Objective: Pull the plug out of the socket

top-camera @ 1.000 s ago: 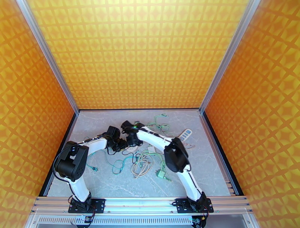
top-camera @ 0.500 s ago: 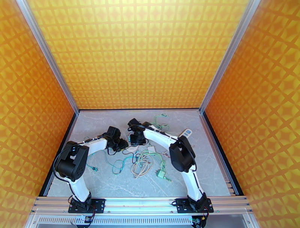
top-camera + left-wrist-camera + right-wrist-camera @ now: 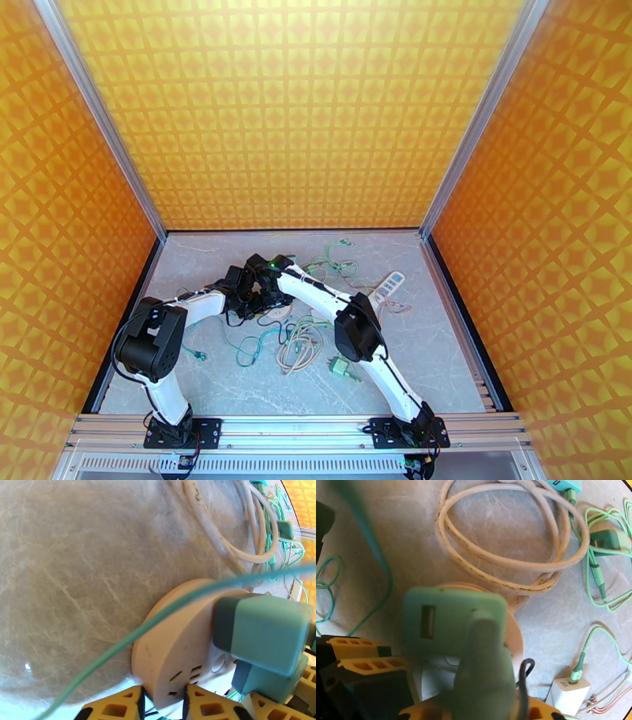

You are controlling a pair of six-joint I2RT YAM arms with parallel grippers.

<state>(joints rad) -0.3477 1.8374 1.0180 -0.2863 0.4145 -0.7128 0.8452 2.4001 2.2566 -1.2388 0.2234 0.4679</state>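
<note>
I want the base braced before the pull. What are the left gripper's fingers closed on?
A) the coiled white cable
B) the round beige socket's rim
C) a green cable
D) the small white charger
B: in the left wrist view the left gripper pinches the edge of the round beige socket, with the teal plug sitting on its face.

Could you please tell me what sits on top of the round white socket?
A teal plug stands on the socket; a teal cable crosses in front. The plug's pins and the holes beneath it are covered.
</note>
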